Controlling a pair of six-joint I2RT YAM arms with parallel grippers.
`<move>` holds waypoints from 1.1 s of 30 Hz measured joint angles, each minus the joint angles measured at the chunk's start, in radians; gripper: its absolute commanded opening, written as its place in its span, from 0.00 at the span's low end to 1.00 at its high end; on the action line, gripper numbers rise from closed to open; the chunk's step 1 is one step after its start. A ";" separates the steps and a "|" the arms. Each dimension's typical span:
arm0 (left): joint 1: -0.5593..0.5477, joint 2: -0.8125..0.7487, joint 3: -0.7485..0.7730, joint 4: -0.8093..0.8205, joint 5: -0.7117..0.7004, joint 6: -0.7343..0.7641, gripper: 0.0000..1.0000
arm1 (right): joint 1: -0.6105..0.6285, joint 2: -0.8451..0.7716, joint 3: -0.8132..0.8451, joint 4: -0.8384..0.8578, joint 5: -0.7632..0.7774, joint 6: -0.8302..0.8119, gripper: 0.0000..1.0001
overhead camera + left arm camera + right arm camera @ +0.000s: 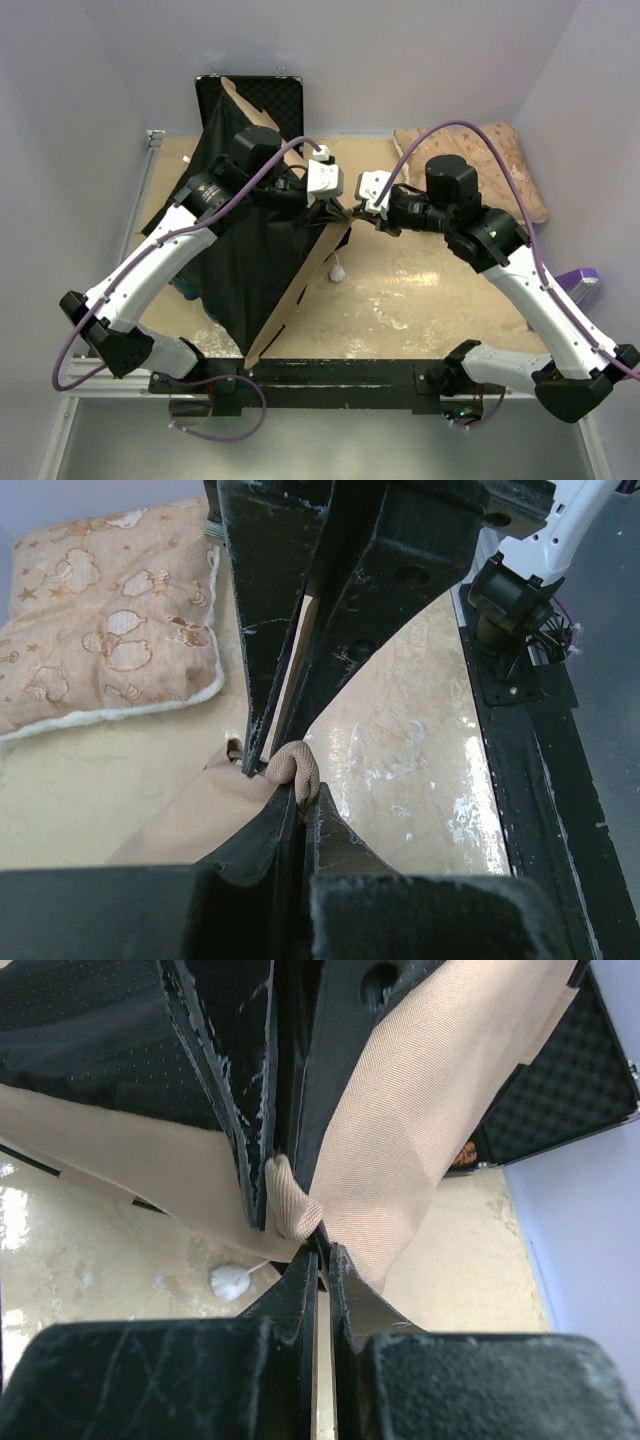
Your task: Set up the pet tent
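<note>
Left gripper (338, 210): jaws pressed together, pinching a rolled fold of tan canvas at the top corner of the pet tent (250, 265). The left wrist view shows the fold caught between the fingers (262, 695).

The pet tent is held up by its top corner over the table (440, 295), with its black lining facing up and a tan edge running down its right side. The left arm (190, 225) crosses over the tent's upper part and hides the canvas there. A small bluish item at the tent's lower left edge is too covered to identify. Behind the tent an open black case (262, 95) stands upright, its lower half screened by the tent.

The white pom-pom (337, 271) hangs above the table just right of the tent's tan edge, on a thin cord.

Right gripper (357, 212): jaws closed, nipping a tan fold (290, 1205) at the same corner of the tent, close beside the left gripper. In the right wrist view, canvas fills much of the frame and blocks most of the case.

A beige patterned pillow (480, 160) lies well right of the tent, near the back of the table. A purple object (582, 278) at the table's right edge, far right of the tent, is partly behind the right arm and cannot be identified.
</note>
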 measured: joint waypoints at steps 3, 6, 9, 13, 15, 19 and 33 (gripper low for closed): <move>-0.020 0.014 0.003 -0.010 -0.022 -0.001 0.00 | 0.001 0.005 0.007 -0.023 0.000 0.006 0.00; -0.023 0.019 0.003 -0.011 -0.033 -0.008 0.00 | 0.001 0.004 0.007 -0.034 0.003 0.007 0.00; -0.009 0.019 0.000 -0.003 -0.029 -0.034 0.00 | 0.001 -0.007 0.007 -0.035 0.005 0.008 0.00; 0.019 0.019 -0.004 0.008 -0.010 -0.058 0.00 | 0.001 -0.028 0.001 -0.033 0.007 0.008 0.00; 0.027 0.019 -0.005 0.012 -0.005 -0.070 0.00 | 0.001 -0.035 0.000 -0.035 0.006 0.008 0.00; 0.028 0.020 -0.005 0.014 0.000 -0.073 0.00 | 0.001 -0.034 0.000 -0.037 0.006 0.007 0.00; 0.018 0.028 -0.019 0.000 -0.039 -0.071 0.00 | 0.006 0.015 0.019 -0.043 0.005 0.007 0.00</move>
